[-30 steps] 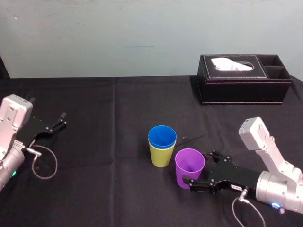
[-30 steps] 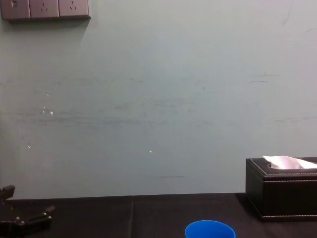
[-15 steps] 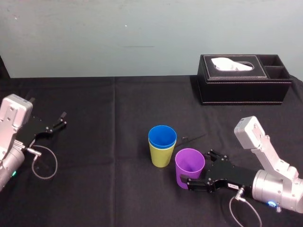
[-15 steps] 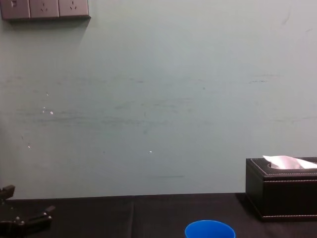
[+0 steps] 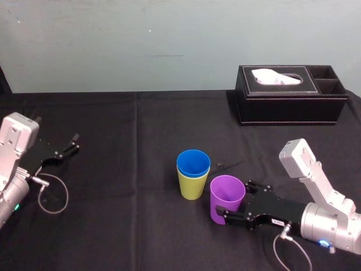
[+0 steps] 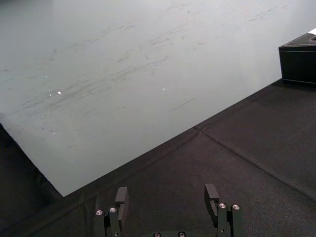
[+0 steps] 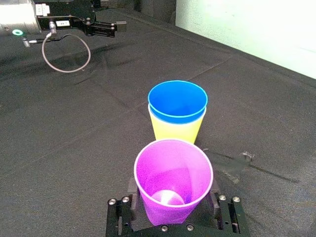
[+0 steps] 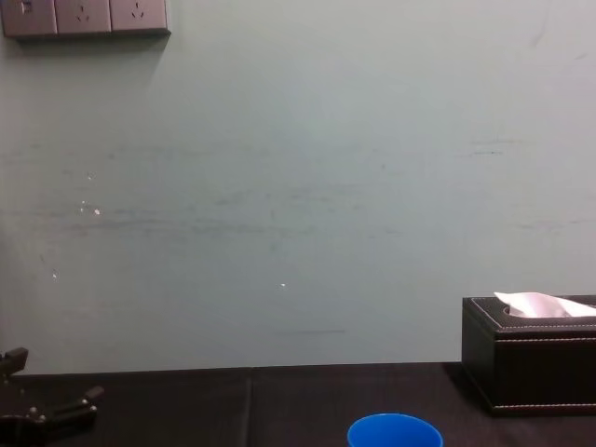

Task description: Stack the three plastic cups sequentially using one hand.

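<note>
The right gripper (image 5: 230, 213) is closing on the lower part of the purple cup (image 5: 227, 196), one finger on each side. Its arm is laid low across the black table (image 5: 113, 226) from the near right. The purple cup is seen upright, just right of and nearer than the blue cup (image 5: 193, 163), which is nested in the yellow-green cup (image 5: 191, 187). The left gripper (image 5: 67, 148) is parked at the left, jaws spread wide, nothing held.
</note>
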